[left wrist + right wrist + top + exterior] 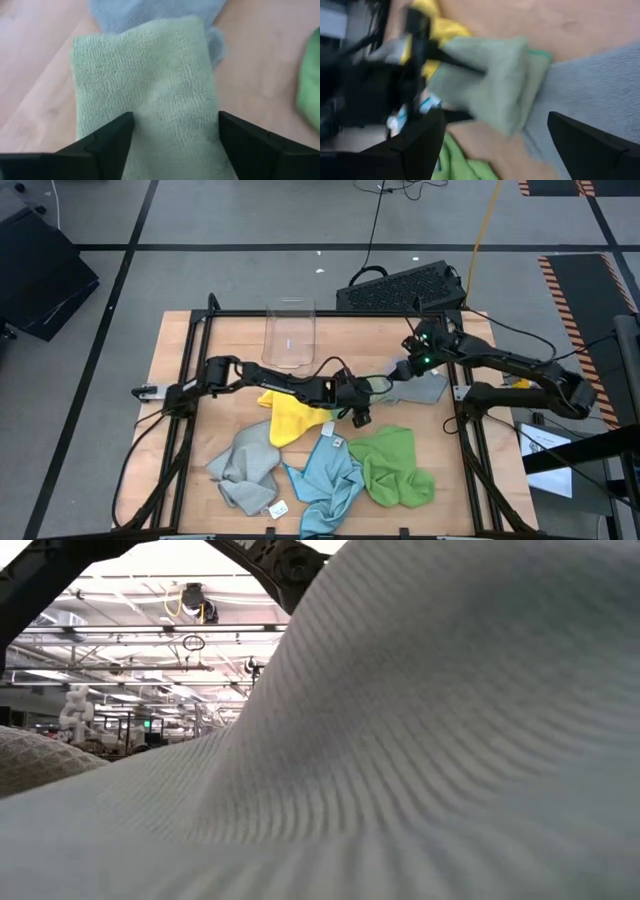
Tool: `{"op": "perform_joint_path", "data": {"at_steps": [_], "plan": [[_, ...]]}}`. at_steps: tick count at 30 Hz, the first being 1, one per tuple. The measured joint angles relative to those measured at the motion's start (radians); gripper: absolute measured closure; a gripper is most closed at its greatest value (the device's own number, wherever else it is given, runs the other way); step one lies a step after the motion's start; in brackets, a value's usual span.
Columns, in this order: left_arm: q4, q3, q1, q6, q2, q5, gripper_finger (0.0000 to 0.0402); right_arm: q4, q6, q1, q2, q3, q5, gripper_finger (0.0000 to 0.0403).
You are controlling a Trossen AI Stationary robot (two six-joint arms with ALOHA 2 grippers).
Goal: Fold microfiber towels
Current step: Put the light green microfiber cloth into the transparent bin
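While the grey towel [243, 468] lies crumpled at the left of the front row on the wooden table [180, 350], its white tag [279, 507] showing at its front corner, the yellow towel [290, 415] sits just behind it near the table's middle. Farther back stands a clear plastic bin [290, 332]. Next to the grey cloth lies the light blue towel [327, 475], and beside that the bright green towel [395, 465].

Reaching in from the left, the left gripper [362, 392] hovers over the folded pale green towel [150, 90]; its two fingers [107, 140] stand spread apart, straddling the cloth's width without pinching it. That folded towel rests flat, one end overlapping a second grey towel [428, 387] behind it.

On the right, the right gripper [408, 370] sits just above this grey towel, fingers [420, 142] wide apart and holding nothing. A black speaker-like box lies beyond the table's far edge.
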Motion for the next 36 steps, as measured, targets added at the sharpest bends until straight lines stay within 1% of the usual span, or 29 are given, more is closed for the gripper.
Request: {"op": "perform_joint_path", "data": {"at_steps": [2, 4, 8, 10, 12, 15, 18, 22, 25, 28, 30, 32, 36], "plan": [[-0.025, 0.001, 0.016, -0.017, 0.0, 0.052, 0.0091, -0.01, -0.073, 0.037, -0.054, 0.0, 0.008, 0.0062], [-0.03, 0.001, 0.032, -0.025, 0.0, 0.114, 0.0083, -0.027, -0.184, 0.092, -0.107, -0.004, 0.032, 0.0062], [-0.021, 0.001, 0.055, -0.023, 0.0, 0.213, 0.008, -0.014, -0.434, 0.21, -0.188, -0.044, 0.132, 0.0062], [-0.023, 0.001, 0.064, -0.023, 0.0, 0.259, 0.008, 0.024, -0.55, 0.266, -0.21, -0.079, 0.178, 0.0062], [-0.033, 0.001, 0.075, -0.028, -0.008, 0.318, 0.008, 0.066, -0.657, 0.312, -0.224, -0.118, 0.238, 0.0062], [-0.058, 0.0, 0.088, -0.061, -0.045, 0.381, 0.008, 0.197, -0.759, 0.363, -0.225, -0.181, 0.323, 0.0062], [-0.103, 0.0, 0.102, -0.07, -0.113, 0.424, 0.008, 0.347, -0.825, 0.403, -0.205, -0.24, 0.348, 0.0062], [-0.207, 0.0, 0.108, -0.086, -0.222, 0.42, 0.008, 0.485, -0.894, 0.461, -0.142, -0.296, 0.348, 0.0062], [-0.288, 0.0, 0.108, -0.125, -0.306, 0.369, 0.008, 0.592, -0.914, 0.516, -0.071, -0.317, 0.349, 0.0062], [-0.346, 0.0, 0.097, -0.168, -0.367, 0.29, 0.008, 0.716, -0.956, 0.573, 0.02, -0.319, 0.408, 0.0062], [-0.36, 0.0, 0.087, -0.186, -0.394, 0.246, 0.008, 0.801, -0.972, 0.598, 0.085, -0.319, 0.459, 0.0062], [-0.36, 0.0, 0.075, -0.2, -0.412, 0.204, 0.008, 0.894, -0.974, 0.617, 0.157, -0.314, 0.479, 0.0062], [-0.36, 0.0, 0.05, -0.208, -0.42, 0.136, 0.008, 0.935, -0.967, 0.645, 0.298, -0.277, 0.55, 0.0062]]}}
